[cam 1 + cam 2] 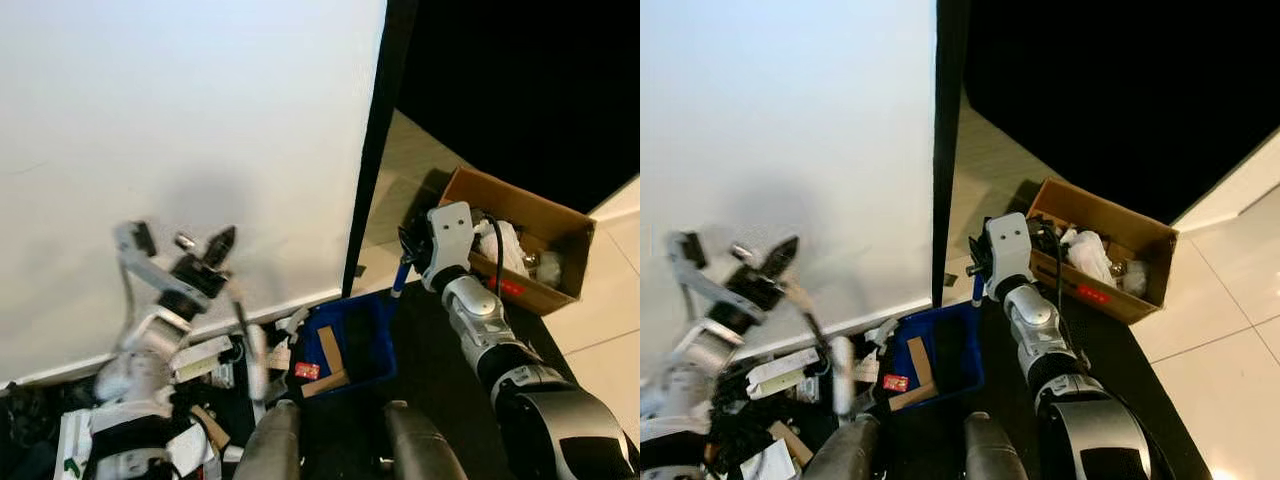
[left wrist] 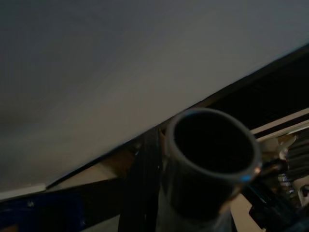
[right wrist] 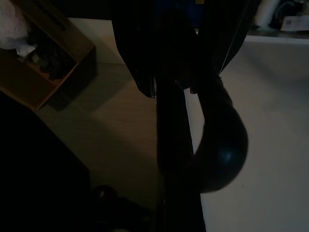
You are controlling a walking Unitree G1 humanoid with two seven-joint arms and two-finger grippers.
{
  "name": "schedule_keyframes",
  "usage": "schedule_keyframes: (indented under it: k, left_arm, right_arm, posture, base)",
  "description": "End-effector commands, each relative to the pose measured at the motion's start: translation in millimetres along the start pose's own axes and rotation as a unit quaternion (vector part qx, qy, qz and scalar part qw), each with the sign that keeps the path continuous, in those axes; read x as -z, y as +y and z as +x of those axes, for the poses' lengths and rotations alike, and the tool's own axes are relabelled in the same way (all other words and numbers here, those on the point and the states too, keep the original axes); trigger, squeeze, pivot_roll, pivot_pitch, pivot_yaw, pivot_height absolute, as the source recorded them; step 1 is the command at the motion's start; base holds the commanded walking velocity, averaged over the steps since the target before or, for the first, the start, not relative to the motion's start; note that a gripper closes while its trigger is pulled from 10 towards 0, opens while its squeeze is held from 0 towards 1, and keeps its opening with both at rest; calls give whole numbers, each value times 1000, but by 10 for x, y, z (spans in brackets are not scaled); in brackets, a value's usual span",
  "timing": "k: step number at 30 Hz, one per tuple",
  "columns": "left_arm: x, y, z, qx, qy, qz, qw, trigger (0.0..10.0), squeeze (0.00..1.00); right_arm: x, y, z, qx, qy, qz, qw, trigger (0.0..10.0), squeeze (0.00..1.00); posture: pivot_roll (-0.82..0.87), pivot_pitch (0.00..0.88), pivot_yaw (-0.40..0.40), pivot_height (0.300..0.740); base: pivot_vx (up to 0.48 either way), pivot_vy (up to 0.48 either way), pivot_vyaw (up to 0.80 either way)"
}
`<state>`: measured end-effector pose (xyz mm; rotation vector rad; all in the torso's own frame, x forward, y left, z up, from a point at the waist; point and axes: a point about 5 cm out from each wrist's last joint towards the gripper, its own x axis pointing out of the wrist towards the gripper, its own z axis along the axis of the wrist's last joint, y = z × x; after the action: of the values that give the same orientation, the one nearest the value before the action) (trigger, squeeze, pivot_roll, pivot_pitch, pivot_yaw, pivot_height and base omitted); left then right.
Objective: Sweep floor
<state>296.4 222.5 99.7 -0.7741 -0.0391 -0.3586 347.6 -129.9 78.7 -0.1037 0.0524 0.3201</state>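
A blue dustpan (image 1: pixel 365 340) stands on the dark floor at the foot of the white wall, holding cardboard strips (image 1: pixel 330 350) and a red scrap (image 1: pixel 307 371). My right gripper (image 1: pixel 408 255) is shut on the dustpan's upright handle (image 1: pixel 399 281); in the right wrist view dark fingers (image 3: pixel 140 58) clamp a dark shaft with a round knob (image 3: pixel 222 150). To the left, my left gripper (image 1: pixel 208 262) is raised against the wall and appears shut on a thin broom handle (image 1: pixel 245 325) that slants down to the floor. That handle's open tube end (image 2: pixel 212 154) sits close to the left wrist camera.
Papers and cardboard litter (image 1: pixel 210 355) lie along the skirting at lower left. An open cardboard box (image 1: pixel 540 215) with white rubbish stands at right on pale tiles. A black vertical edge (image 1: pixel 372 150) ends the white wall. My legs (image 1: pixel 270 445) are below.
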Motion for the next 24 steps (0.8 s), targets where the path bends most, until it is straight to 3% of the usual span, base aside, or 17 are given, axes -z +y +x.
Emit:
schedule_keyframes:
  k: [1,2,8,10,12,13,17,24]
  left_arm:
    - [78,93,-74,-23,-7,-20,999,10000,0]
    - [120,82,-49,-15,-38,-87,995,10000,0]
    - [191,-129,52,43,-86,-184,978,10000,0]
    - [188,-166,70,51,-95,-196,975,10000,0]
    - [177,-296,150,84,-130,-233,960,10000,0]
    - [177,-296,150,84,-130,-233,960,10000,0]
    - [252,-548,215,146,-107,-264,947,10000,0]
    - [332,-785,130,183,-56,-278,941,10000,0]
  right_arm:
    - [279,76,-119,-5,63,20,998,10000,0]
    - [281,83,-121,-5,62,20,998,10000,0]
    - [292,79,-133,-5,61,21,998,10000,0]
    - [293,78,-134,-5,61,21,998,10000,0]
    - [296,76,-137,-6,61,22,998,10000,0]
    - [296,76,-137,-6,61,22,998,10000,0]
    - [299,79,-139,-7,62,22,998,10000,0]
    - [301,85,-138,-7,62,23,998,10000,0]
  posture:
    - [-18,244,18,740]
    - [-42,251,22,740]
    - [-31,256,17,740]
    - [-31,256,17,740]
    - [-33,259,13,740]
    - [-33,259,13,740]
    - [-30,256,13,740]
    - [-24,253,18,740]
  base:
    - [0,0,0]
    - [0,0,0]
    - [0,0,0]
    - [0,0,0]
    - [0,0,0]
    - [0,0,0]
    - [0,0,0]
    - [0,0,0]
